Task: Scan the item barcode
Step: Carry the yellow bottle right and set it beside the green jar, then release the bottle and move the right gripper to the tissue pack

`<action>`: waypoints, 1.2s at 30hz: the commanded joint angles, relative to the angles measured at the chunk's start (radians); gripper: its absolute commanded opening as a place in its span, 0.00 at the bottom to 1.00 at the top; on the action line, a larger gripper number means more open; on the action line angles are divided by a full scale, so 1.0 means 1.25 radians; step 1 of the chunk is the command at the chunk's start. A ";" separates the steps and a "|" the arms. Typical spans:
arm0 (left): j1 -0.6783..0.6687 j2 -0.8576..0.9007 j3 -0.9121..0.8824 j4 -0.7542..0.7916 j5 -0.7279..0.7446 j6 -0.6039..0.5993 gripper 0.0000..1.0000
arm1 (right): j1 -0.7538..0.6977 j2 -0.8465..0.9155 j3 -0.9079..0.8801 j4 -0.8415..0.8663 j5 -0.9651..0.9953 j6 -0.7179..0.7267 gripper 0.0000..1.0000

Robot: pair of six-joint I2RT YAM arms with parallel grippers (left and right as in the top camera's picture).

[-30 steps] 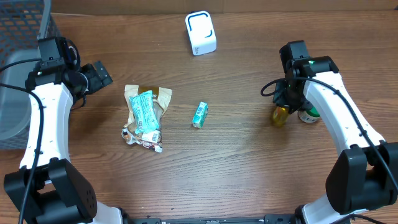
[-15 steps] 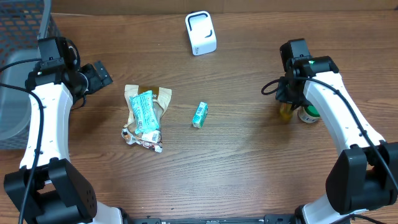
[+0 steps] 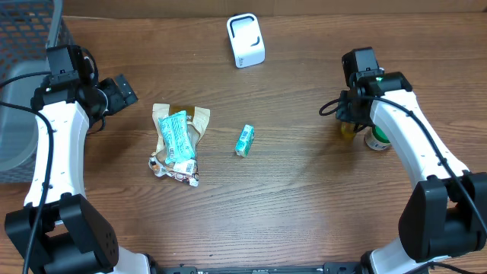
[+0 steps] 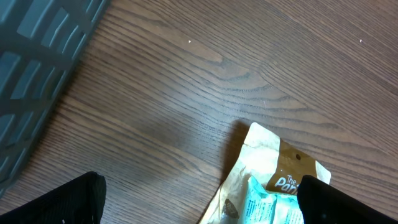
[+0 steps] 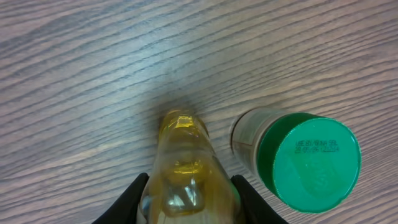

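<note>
Left gripper (image 3: 122, 93) spread wide, right gripper (image 5: 189, 199) pointing down, jaws clamped

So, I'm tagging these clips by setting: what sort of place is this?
Probably a mock checkout bench: a white barcode scanner on a wooden table, snack packets to scan, a grey mesh basket at the edge.
</note>
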 commanded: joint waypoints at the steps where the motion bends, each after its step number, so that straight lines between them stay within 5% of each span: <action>1: -0.002 0.002 0.015 0.001 0.005 -0.005 1.00 | -0.005 -0.008 -0.006 0.006 0.026 -0.004 0.23; 10: -0.002 0.002 0.015 0.001 0.005 -0.005 1.00 | -0.040 -0.008 -0.012 0.004 0.025 -0.028 0.30; 23: -0.002 0.002 0.015 0.001 0.005 -0.005 1.00 | -0.055 -0.008 -0.010 0.034 -0.003 -0.048 0.77; 32: -0.002 0.002 0.015 0.001 0.005 -0.005 1.00 | -0.055 -0.008 0.207 0.015 0.001 -0.107 0.83; 36: -0.002 0.002 0.015 0.001 0.005 -0.005 1.00 | -0.051 -0.008 0.257 0.011 -0.116 -0.106 0.83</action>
